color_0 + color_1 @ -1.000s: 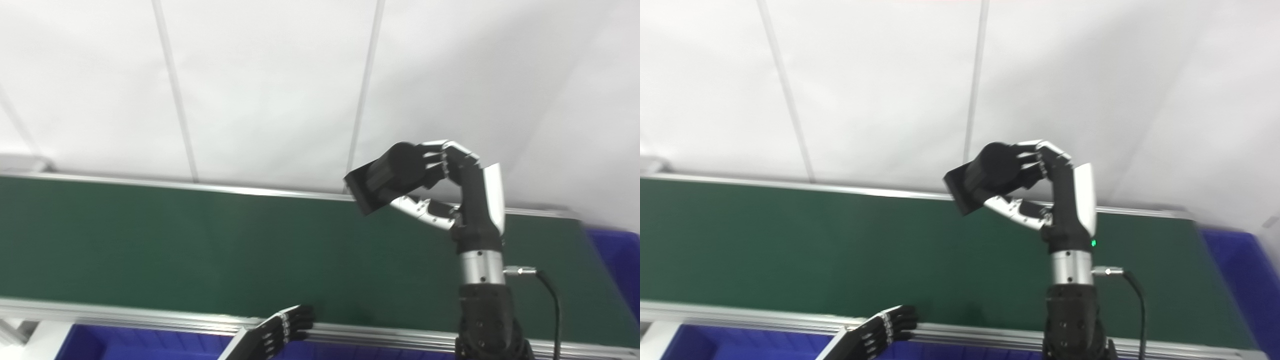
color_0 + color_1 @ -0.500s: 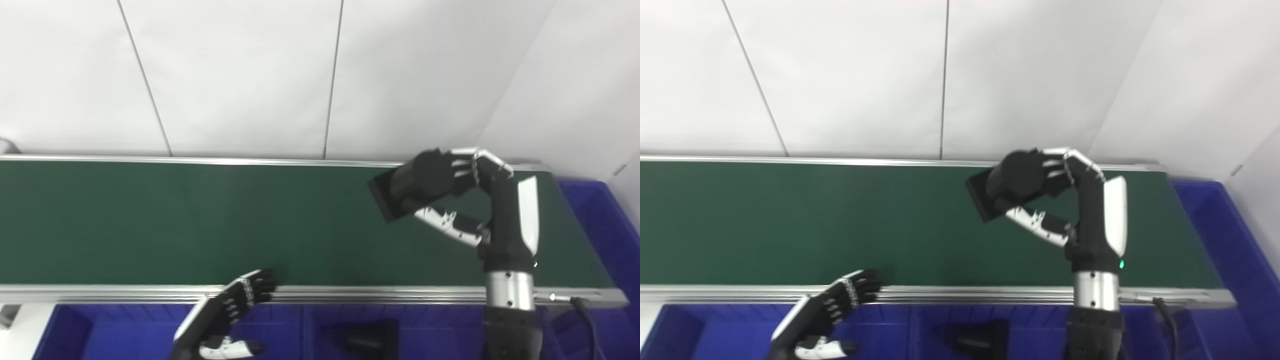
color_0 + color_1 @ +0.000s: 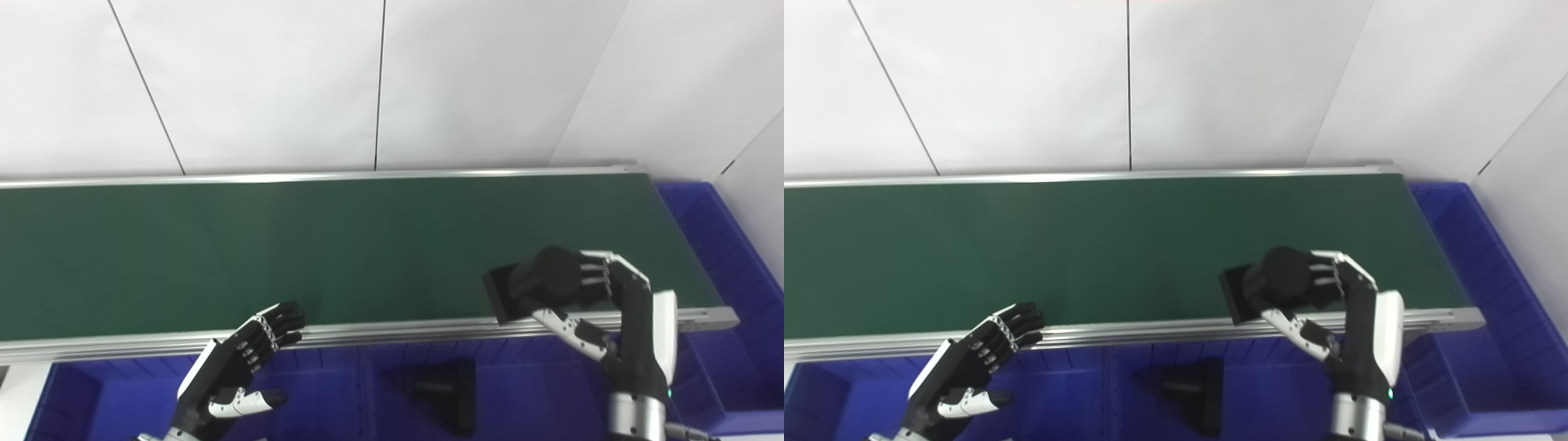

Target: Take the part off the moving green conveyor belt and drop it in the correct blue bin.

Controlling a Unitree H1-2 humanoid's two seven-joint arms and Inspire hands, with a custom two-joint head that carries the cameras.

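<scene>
Evidently carrying, the right hand (image 3: 603, 306) pinches the black part (image 3: 531, 286) clear of the belt (image 3: 306, 245) — blue bins (image 3: 539, 392) just below — while the left hand (image 3: 236, 367) waits, fingers spread.

Both head cams are sitting side by side, looking down and fwd from close above the green conveyor belt (image 3: 367, 245). Right eye is looking from slightly further right. Both are sharing belt, blue bins (image 3: 1458, 343), white wall (image 3: 275, 79).
</scene>
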